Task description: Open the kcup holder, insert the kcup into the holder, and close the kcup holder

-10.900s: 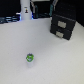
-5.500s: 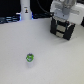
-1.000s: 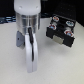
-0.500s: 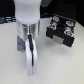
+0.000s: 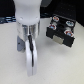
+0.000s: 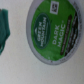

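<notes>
kcup [image 6: 55, 31] close beneath end effector [image 5: 29, 62]

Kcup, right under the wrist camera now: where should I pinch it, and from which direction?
Grip the kcup across its round rim, descending from straight above. The wrist view shows its green foil lid facing the camera, so it seems to sit upright and its sides are the only graspable faces. One teal finger is visible beside it.
</notes>
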You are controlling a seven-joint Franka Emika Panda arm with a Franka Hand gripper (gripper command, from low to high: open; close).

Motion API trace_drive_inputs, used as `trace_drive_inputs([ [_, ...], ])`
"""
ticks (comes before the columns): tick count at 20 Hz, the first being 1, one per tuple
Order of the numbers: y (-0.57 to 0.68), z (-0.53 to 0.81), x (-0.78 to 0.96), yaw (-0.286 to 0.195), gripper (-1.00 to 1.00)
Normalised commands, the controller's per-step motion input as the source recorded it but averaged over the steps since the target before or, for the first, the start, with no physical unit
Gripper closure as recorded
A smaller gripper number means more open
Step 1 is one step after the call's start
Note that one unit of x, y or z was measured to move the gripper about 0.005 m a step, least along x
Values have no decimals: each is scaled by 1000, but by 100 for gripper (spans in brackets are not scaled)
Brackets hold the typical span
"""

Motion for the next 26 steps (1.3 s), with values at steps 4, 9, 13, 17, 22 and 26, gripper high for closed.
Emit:
trace_drive_inputs([
  [4,19,-95,16,-9,100],
  [9,34,-78,-7,-3,100],
  [13,271,440,25,-7,100],
  [17,432,766,24,12,100],
  [22,487,798,20,74,100],
  [26,473,759,20,82,100],
])
